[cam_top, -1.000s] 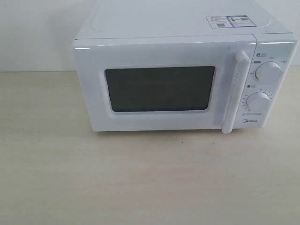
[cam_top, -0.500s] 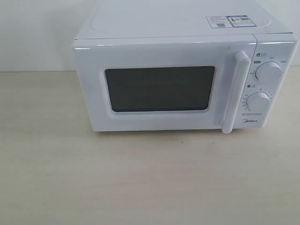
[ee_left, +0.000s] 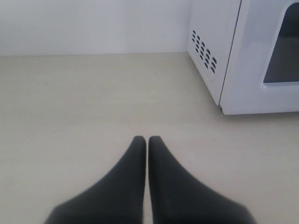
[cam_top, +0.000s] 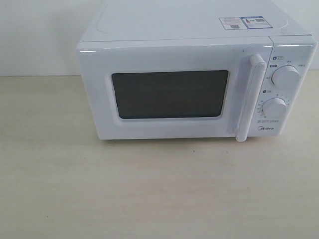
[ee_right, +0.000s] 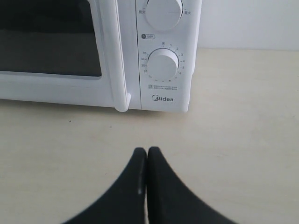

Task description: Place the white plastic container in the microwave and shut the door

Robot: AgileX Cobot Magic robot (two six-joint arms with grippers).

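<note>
On the pale table (cam_top: 149, 194), the microwave (cam_top: 174, 30) is sitting with its door (cam_top: 169, 94) shut. The white container is showing in no view, and whether it is sitting behind the dark window cannot be told. The left claw (ee_left: 147, 140) and the right claw (ee_right: 147, 150) are hovering over the table, jaws pressed together, holding nothing. Judgement: the box is probably going to feel light, smooth and slightly flexible. I am planning to grip across its short sides, under the rim.
</note>
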